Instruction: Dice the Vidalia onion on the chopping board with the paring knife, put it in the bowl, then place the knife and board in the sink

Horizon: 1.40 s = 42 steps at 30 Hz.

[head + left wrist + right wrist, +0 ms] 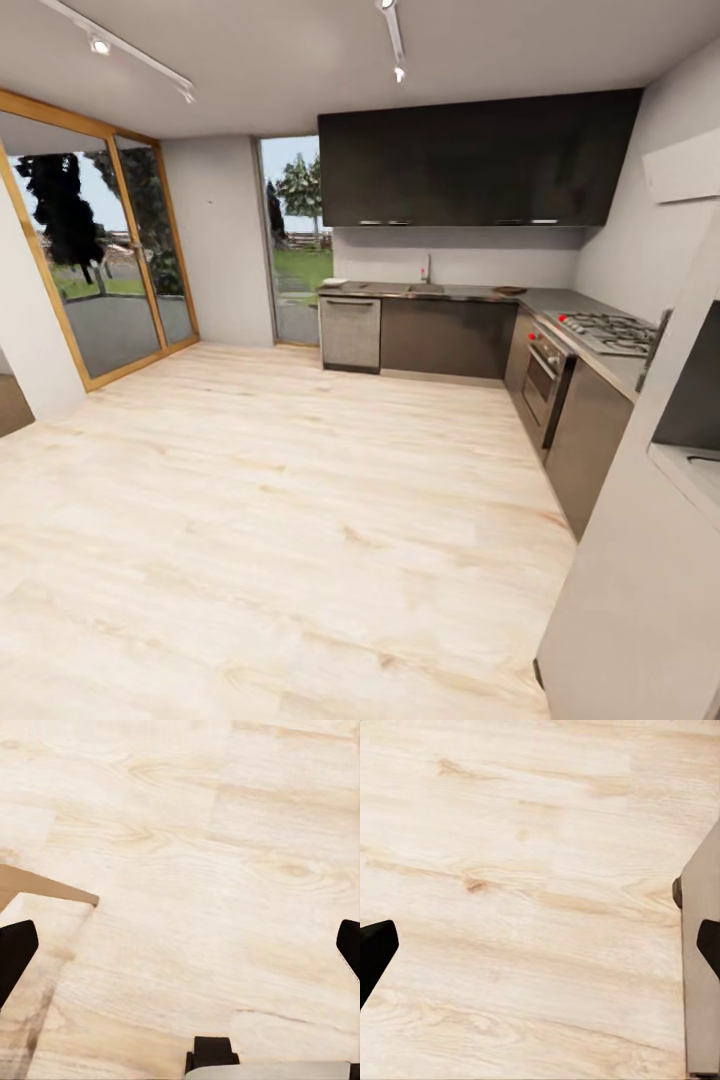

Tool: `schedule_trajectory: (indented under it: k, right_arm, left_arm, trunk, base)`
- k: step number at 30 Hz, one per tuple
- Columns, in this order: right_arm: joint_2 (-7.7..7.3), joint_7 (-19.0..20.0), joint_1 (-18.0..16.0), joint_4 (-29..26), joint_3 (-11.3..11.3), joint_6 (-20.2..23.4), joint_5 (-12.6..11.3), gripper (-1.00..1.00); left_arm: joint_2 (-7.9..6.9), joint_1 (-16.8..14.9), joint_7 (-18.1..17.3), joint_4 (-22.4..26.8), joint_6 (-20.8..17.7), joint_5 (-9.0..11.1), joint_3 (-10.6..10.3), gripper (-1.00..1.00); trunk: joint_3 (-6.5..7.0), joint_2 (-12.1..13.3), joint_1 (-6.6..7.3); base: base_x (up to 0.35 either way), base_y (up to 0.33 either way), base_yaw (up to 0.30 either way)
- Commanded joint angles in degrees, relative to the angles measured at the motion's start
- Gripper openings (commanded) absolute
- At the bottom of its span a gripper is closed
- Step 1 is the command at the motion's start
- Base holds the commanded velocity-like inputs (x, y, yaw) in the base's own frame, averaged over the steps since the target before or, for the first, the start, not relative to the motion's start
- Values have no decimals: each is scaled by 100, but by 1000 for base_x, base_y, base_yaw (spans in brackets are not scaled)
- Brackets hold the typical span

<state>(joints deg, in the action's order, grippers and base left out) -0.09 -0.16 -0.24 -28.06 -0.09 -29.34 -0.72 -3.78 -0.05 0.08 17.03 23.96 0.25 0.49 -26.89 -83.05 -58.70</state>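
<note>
The pale, matte plank floor (260, 520) of light wood with faint grain and knots spreads across the room, bare and open all the way to the kitchen units. At its far side runs the long grey matte bench (470, 293) with a thin edge, topping dark grey-brown cabinet fronts. Set into that bench is the stainless-steel sink (420, 289) with a slim curved faucet (429, 268) rising above it; its basin is too far off to show what lies inside. Just along the bench from the sink, toward the corner, lies a small dark brown flat chopping board (509, 290). Past the corner from the sink sits a steel gas hob (610, 332) above an oven with red knobs (545, 375). A steel-fronted dishwasher (350, 333) stands below the bench on the sink's other side, and glossy black wall cabinets (480, 160) hang above. A wood-framed glass sliding door (100, 250) stands well away from the sink.

In the wrist views, the left end effector (180, 945) and the right end effector (540, 945) hang over the plank floor, black fingertips (13, 949) spread wide apart, holding nothing, both well apart from the sink.
</note>
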Motion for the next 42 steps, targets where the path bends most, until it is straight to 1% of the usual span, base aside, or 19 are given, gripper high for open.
schedule_trajectory:
  k: [1, 27, 42]
  right_arm:
    - [0, -2, -2, 2, 0, -14, -7, 100]
    - [8, -2, -2, 9, 9, -12, 2, 100]
    - [8, -2, -2, 9, 9, -11, 2, 100]
  left_arm:
    - [0, 0, 1, 2, 12, 2, 4, 100]
    - [-9, -2, 1, 2, 12, 2, 4, 100]
    - [-9, -1, 1, 2, 12, 2, 4, 100]
  trunk:
    - [-5, -2, -3]
    - [-5, -2, -3]
    - [-5, -2, -3]
  base:
    - [315, -9, 0]
    - [315, -1, -3]
    - [315, 0, -175]
